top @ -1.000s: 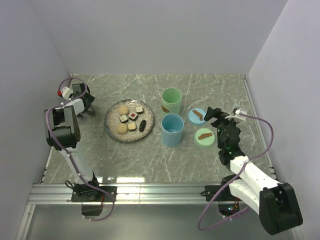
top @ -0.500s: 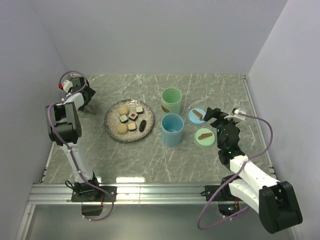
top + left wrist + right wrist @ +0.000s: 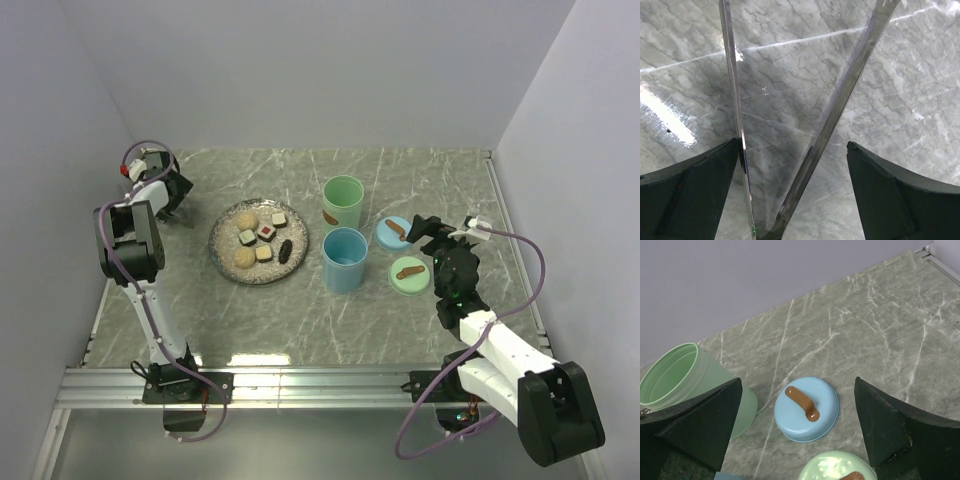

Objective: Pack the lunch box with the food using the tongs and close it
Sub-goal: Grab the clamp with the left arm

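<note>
The silver tongs (image 3: 840, 105) lie flat on the marble in a V, joined end toward the camera. My left gripper (image 3: 792, 143) straddles them, open; one tong arm runs right beside the left finger (image 3: 700, 175), the other is apart from the right finger. Seen from above, the left gripper (image 3: 165, 195) is at the far left of the table. The food (image 3: 262, 240), beige balls, small cubes and a dark oblong piece, sits on a silver plate (image 3: 222, 250). The lunch box is a green container (image 3: 343, 203) and a blue container (image 3: 345, 260), both without lids. My right gripper (image 3: 798, 380) hangs open above the lids.
A blue lid (image 3: 806, 409) and a green lid (image 3: 840, 467), each with a brown handle, lie right of the containers. The green container (image 3: 690, 385) stands left of them. Walls close the table at the back and on both sides.
The left wrist has shifted a little toward the back-left corner over the tongs. The right arm has stayed still.
</note>
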`<state>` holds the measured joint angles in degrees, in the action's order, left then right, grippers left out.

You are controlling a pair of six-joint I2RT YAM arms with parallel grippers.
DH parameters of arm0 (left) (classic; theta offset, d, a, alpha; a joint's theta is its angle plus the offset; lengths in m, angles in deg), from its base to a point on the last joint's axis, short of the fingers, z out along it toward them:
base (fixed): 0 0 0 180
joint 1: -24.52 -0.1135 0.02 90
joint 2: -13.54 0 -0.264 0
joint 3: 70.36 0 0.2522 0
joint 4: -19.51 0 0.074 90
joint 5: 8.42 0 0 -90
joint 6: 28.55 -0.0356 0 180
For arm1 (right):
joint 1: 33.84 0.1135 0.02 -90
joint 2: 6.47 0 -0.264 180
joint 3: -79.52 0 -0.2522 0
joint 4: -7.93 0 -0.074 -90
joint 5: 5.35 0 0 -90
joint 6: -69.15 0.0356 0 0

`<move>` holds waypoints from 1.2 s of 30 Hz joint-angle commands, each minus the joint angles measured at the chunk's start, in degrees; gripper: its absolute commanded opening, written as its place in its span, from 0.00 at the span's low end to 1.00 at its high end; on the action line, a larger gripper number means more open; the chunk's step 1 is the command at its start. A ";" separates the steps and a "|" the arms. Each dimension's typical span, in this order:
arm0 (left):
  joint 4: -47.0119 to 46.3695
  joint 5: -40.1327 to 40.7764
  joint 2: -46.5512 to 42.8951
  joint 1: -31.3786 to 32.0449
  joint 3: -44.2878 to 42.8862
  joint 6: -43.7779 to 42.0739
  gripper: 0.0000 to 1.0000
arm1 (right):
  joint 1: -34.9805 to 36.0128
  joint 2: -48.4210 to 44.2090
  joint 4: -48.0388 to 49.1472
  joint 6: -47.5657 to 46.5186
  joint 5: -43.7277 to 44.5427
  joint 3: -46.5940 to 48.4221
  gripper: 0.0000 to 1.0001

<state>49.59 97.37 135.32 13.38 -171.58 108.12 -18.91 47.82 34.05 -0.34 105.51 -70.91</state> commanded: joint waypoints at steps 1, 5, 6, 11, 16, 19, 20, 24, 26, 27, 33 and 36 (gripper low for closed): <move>3.46 -3.48 2.76 -0.55 -0.78 -1.32 0.96 | -0.53 0.04 2.05 -0.56 -0.56 2.20 1.00; 6.26 -1.74 3.29 -0.64 -1.48 -2.03 0.94 | -0.44 -0.67 2.05 -0.47 -0.82 1.94 1.00; 6.88 -1.29 3.47 -0.55 -2.01 -2.29 0.94 | -0.44 -0.67 2.05 -0.47 -0.82 1.85 1.00; 12.32 2.39 4.70 -0.64 -5.17 -3.17 0.97 | -0.44 -0.49 2.22 -0.30 -1.52 2.03 1.00; 15.59 4.51 6.37 -0.64 -7.64 -4.22 0.97 | -0.44 -0.49 2.31 -0.21 -1.70 2.03 1.00; 15.94 5.91 6.72 -0.55 -7.37 -4.14 0.97 | -0.44 -0.67 2.22 -0.21 -1.70 1.94 1.00; 16.29 6.53 6.89 -0.64 -7.63 -4.05 0.96 | -0.44 -0.76 2.13 -0.21 -1.70 1.94 1.00; 17.70 7.68 7.86 -0.55 -8.60 -4.49 0.95 | -0.44 -1.54 2.05 -0.12 -1.79 1.68 1.00; 17.87 7.50 8.30 -0.55 -9.13 -5.01 0.93 | -0.44 -2.07 2.05 0.05 -2.05 1.50 1.00; 18.13 7.50 8.48 -0.64 -9.31 -5.10 0.92 | -0.44 -2.16 1.87 -0.03 -2.14 1.41 1.00; 18.40 8.03 8.74 -0.64 -8.87 -5.72 0.80 | -0.44 -4.36 1.34 -0.03 -1.97 0.54 1.00; 16.57 8.03 7.25 -0.12 -6.94 -5.81 0.67 | -0.44 -4.80 1.34 -0.03 -1.88 0.18 1.00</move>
<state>63.51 105.44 140.89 13.60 -181.18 102.72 -18.91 44.21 34.01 -0.29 103.61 -70.93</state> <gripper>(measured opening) 0.696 0.996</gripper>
